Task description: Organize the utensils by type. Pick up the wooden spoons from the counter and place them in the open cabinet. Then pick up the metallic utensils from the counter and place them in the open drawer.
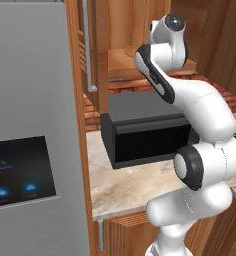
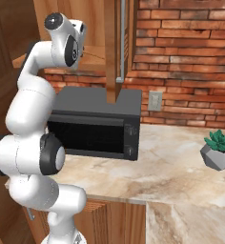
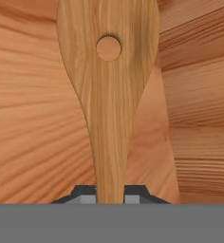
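While the arm reaches up toward the top of the frame in both base views, my hand view gives the useful picture: a wooden spoon (image 3: pixel 107 95) stands straight up the middle, its handle running down between the two dark finger tips at the bottom edge. The gripper (image 3: pixel 109 193) is pinched onto that handle, jaws drawn in close around it. I judge the hold is low on the handle so that the broad paddle end, with its round hole near the top of the frame, leads the way into the open cabinet (image 3: pixel 33 118), whose wood-grain walls lie behind the spoon on both sides, a corner seam running down the right of the frame.

From the left base view I see the arm's upper joints (image 1: pixel 165 45) raised in front of the cabinet opening, above the black microwave (image 1: pixel 145 132) on the counter (image 1: pixel 125 187). That view and the right base view tell me the height and the reach, which the hand view cannot. The right base view adds the brick wall, a wall outlet and a small potted plant (image 2: pixel 220 148) at the right edge. I see no spoons on the bare counter visible here.
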You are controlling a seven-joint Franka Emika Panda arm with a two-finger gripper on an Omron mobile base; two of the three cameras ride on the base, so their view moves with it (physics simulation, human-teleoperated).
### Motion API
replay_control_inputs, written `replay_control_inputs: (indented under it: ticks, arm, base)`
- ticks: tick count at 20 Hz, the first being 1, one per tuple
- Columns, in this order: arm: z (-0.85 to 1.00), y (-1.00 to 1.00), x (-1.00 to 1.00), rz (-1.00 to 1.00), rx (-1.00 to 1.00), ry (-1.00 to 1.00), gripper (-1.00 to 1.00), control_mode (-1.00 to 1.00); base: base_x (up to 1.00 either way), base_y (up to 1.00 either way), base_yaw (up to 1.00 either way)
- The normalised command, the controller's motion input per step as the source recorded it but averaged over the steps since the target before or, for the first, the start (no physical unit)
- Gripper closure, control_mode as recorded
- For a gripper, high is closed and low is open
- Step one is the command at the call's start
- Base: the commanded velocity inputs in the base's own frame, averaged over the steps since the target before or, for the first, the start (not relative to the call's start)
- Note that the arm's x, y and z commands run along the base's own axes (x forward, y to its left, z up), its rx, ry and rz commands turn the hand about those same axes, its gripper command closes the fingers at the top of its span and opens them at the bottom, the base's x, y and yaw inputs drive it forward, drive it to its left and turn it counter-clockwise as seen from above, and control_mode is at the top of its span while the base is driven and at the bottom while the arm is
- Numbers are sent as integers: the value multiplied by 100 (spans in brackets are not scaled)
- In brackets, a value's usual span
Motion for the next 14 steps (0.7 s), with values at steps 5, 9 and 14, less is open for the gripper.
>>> replay_control_inputs:
  ticks: [5, 9, 14]
  arm:
    - [0, -1, 56, 0, 0, 1, 100, -100]
    - [0, -3, 54, 0, 0, 1, 100, -100]
    - [-15, -2, 58, 0, 0, -1, 100, -100]
  base:
    - [0, 0, 0]
    - [0, 0, 0]
    - [0, 0, 0]
